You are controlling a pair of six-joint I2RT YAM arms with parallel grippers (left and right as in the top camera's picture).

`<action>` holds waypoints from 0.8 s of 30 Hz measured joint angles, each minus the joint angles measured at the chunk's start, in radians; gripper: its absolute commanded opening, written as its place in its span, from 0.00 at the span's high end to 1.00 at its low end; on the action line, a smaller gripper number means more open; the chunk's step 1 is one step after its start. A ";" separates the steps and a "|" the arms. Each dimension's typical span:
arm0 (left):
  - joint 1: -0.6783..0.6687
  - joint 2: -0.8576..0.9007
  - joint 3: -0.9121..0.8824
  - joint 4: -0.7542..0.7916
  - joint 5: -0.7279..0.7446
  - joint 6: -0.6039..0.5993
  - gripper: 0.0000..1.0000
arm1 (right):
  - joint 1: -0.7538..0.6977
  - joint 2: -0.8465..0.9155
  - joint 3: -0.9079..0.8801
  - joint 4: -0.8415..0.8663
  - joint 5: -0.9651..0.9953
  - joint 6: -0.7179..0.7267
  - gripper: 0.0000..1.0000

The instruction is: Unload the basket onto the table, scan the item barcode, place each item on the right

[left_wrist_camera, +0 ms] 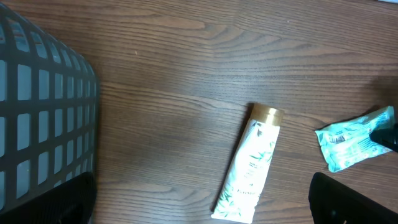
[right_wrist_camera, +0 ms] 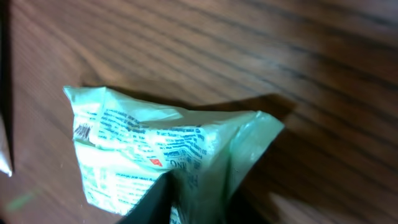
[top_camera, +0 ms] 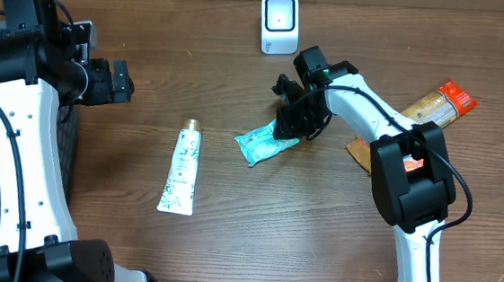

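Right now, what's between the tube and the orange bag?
The green packet, with the right gripper pinching its end, lies between the tube and orange bag; overhead view shows it.

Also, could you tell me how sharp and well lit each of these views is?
Overhead: even light, sharp throughout. Left wrist: tube clear, its small print unreadable. Right wrist: dim and soft; green packet print blurred, with a dark shadow on the table beside it.

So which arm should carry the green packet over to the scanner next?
Right. Its gripper is pinching the packet, and the scanner stands just beyond it. The left gripper hangs open, far off on the other side.
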 measured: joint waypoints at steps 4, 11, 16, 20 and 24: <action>0.000 0.000 0.000 0.000 0.000 0.000 0.01 | 0.001 0.006 0.000 0.000 -0.060 -0.001 0.96; 0.000 0.000 0.000 0.000 0.000 0.000 0.00 | -0.010 0.025 0.000 -0.010 -0.185 -0.001 0.96; 0.000 0.000 0.000 0.000 0.000 0.000 0.00 | -0.050 0.007 0.003 -0.014 -0.258 -0.001 0.96; 0.000 0.000 0.000 0.000 0.000 0.000 0.00 | -0.092 -0.098 0.003 -0.016 -0.272 -0.001 0.96; 0.000 0.000 0.000 0.000 0.000 0.000 0.00 | -0.120 -0.339 0.006 -0.013 -0.256 0.014 0.96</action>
